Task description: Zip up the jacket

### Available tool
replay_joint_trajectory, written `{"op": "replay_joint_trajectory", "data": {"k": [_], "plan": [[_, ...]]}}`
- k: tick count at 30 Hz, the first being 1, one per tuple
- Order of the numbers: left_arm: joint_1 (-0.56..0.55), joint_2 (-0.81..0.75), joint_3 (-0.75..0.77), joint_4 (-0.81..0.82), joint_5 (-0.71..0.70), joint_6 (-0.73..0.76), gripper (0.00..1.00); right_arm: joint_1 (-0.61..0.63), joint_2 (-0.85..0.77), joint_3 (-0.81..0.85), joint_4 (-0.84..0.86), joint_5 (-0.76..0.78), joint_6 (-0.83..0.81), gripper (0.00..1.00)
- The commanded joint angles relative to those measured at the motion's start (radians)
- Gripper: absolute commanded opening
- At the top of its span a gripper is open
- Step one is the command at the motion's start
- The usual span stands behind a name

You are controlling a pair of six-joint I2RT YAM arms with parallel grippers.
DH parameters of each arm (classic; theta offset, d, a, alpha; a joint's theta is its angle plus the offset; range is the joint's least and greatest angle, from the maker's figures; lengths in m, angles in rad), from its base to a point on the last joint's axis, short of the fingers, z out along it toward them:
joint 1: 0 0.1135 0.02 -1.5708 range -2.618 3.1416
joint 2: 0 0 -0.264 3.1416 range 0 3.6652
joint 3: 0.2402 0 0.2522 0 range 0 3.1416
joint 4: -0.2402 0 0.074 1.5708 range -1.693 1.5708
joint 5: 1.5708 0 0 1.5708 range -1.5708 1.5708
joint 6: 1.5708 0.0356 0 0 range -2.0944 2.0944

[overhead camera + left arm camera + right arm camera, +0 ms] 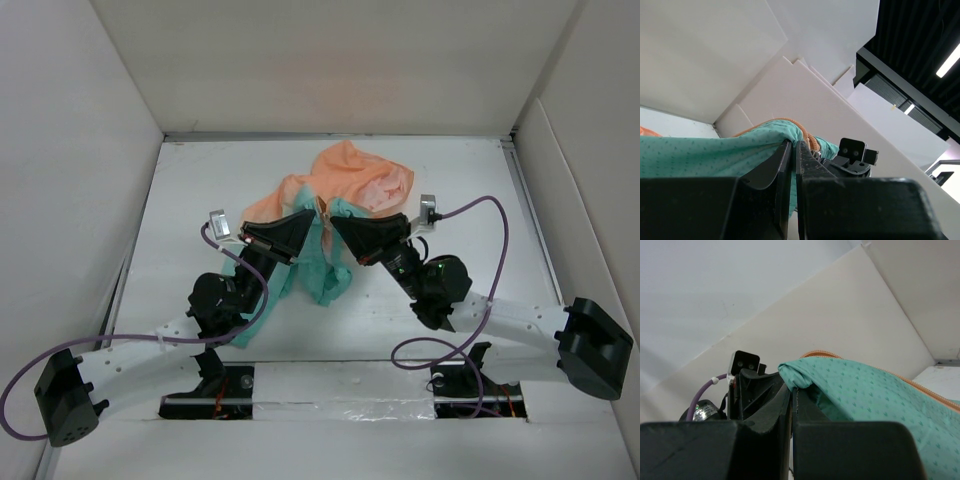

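Fingers, four, tight on one jacket

The top camera is fixed high behind the arm bases, facing down and forward, and takes in the whole table from far off. The left wrist camera sits just behind the left gripper, facing up along its fingers, very near the jacket. The right wrist camera sits likewise behind the right gripper. Each wrist view catches the other's camera. All three views share the raised teal fold with its orange zip edge.
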Motion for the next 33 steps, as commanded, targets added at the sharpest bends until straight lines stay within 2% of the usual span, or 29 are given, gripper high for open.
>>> {"op": "replay_joint_trajectory", "data": {"k": [1, 33], "plan": [[-0.003, -0.014, -0.013, 0.079, 0.021, -0.006, 0.0, -0.005, -0.017, 0.03, 0.052, 0.009, -0.022, 0.0], [-0.003, -0.017, -0.031, 0.102, 0.041, -0.012, 0.0, -0.005, -0.008, 0.021, 0.069, 0.015, -0.011, 0.0]]}}
